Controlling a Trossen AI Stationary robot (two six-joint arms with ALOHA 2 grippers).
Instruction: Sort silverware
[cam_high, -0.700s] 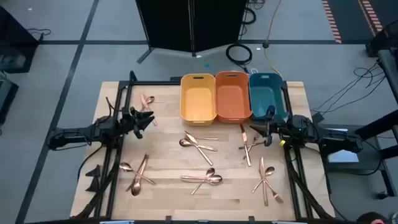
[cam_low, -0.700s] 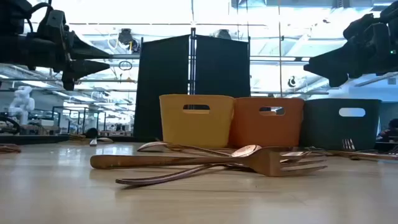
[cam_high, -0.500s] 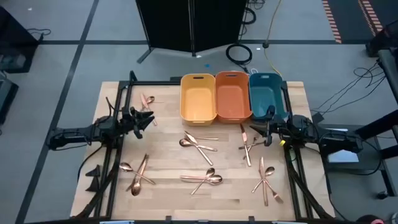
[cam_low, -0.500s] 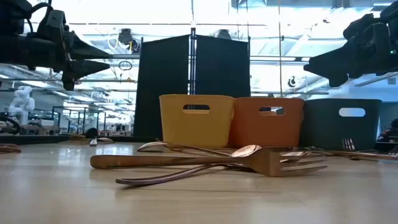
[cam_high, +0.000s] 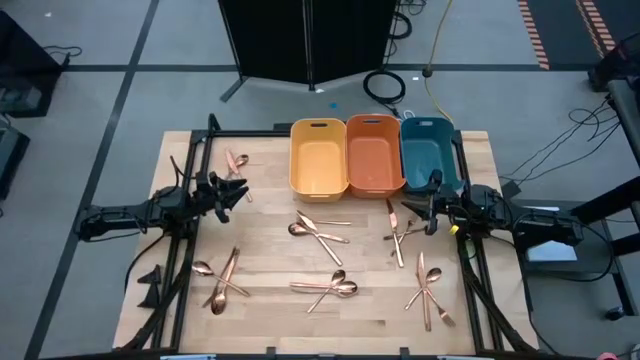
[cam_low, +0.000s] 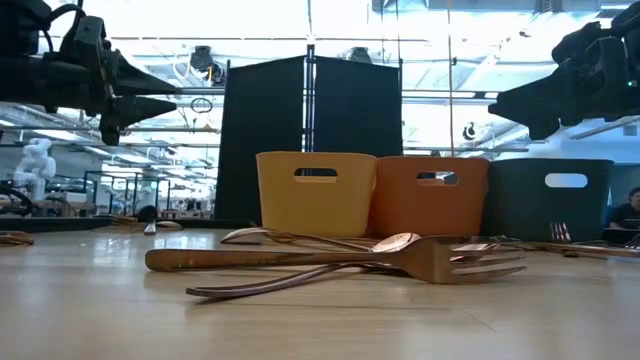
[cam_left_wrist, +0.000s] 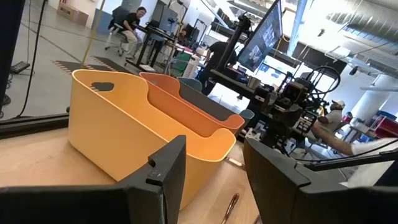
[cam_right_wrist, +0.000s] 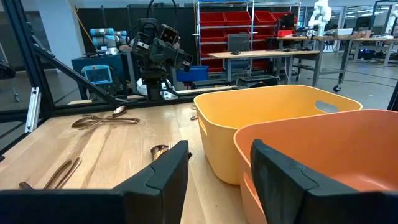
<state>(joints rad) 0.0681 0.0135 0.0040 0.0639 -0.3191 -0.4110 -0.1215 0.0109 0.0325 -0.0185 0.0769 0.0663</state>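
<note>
Left tool (cam_high: 238, 189) agape, empty | right tool (cam_high: 414, 207) agape, empty | silverware (cam_high: 322, 232) scattered on table (cam_high: 270, 250)

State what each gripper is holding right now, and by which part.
Nothing is held. The left gripper and the right gripper both hover open and empty above the table; all the silverware lies on the wood.

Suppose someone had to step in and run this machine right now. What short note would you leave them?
Left gripper: open, empty, raised over the table's left side.
Right gripper: open, empty, raised near the teal bin.
Silverware: all lying in scattered clusters on the wooden table.
Done: nothing visible; the yellow bin, the orange bin and the teal bin look empty.
Left: sort every piece.
</note>
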